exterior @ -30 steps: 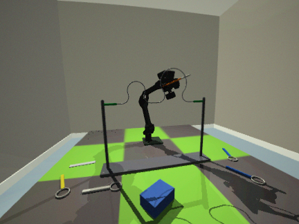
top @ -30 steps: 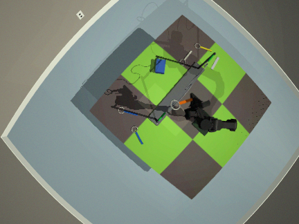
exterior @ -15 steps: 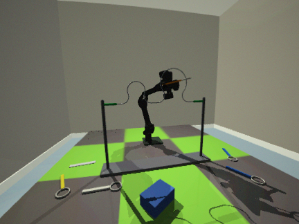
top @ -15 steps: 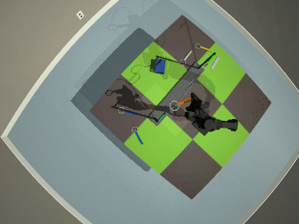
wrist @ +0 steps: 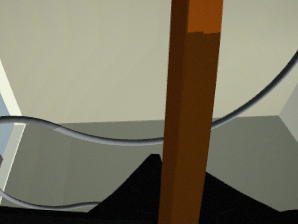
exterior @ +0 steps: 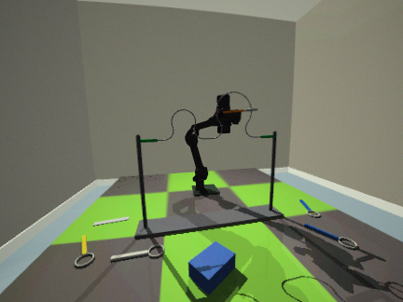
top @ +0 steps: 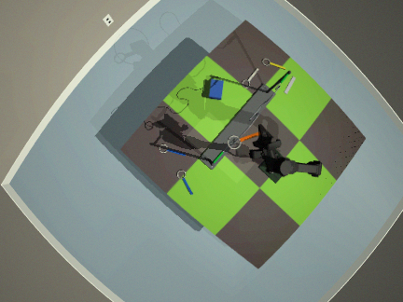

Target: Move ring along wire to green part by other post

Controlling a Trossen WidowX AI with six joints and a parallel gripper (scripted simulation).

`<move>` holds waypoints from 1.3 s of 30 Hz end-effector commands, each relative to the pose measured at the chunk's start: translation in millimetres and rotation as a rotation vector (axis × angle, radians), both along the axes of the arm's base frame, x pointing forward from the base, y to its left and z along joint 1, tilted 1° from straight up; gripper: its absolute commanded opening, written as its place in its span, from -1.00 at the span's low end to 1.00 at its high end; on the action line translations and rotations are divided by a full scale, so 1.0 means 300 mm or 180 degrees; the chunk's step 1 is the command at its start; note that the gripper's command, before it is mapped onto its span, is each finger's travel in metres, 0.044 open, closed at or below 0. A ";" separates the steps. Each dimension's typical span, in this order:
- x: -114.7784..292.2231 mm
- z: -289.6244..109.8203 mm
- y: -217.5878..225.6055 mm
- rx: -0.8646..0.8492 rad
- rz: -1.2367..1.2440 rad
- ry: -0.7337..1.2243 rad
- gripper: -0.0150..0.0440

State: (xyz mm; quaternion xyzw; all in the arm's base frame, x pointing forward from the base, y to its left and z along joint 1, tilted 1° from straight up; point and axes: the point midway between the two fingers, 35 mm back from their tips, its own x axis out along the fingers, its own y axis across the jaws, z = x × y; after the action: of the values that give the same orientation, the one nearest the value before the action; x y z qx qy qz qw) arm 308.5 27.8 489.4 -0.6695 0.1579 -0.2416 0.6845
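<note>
The ring [top: 234, 142] [exterior: 255, 109] lies nearly level around the steep right flank of the wire's taller arch in the exterior view. Contact between ring and wire cannot be told. Its orange handle [top: 249, 137] [exterior: 232, 112] [wrist: 192, 95] points back to the arm. My gripper [top: 260, 134] [exterior: 223, 112] [wrist: 163, 163] is shut on the handle. The grey wire [exterior: 184, 110] [wrist: 125, 142] has green parts at its left end [exterior: 149, 140] and right end [exterior: 267, 136], beside the left post [exterior: 142, 186] and right post [exterior: 272, 172]. The ring is outside the wrist view.
The posts stand on a dark base [exterior: 210, 224]. A blue box [top: 215, 89] [exterior: 212, 267] is on the floor in front. Loose rings with blue [exterior: 322, 231], white [exterior: 128, 255] and yellow [exterior: 84, 244] handles lie around, with a white bar [exterior: 111, 221]. The wire bends close to the arm.
</note>
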 end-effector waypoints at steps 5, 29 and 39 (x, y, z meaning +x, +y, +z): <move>0.004 0.001 0.003 -0.0301 0.0013 0.0037 -1.00; 0.004 0.033 0.009 -0.1235 -0.0002 0.0099 -1.00; 0.004 0.037 0.010 -0.1561 -0.0009 0.0119 -1.00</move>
State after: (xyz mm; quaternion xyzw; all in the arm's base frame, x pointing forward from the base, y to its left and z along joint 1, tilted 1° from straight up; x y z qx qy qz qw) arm 308.5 29.6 503.2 -0.8118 0.1114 -0.2631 0.5092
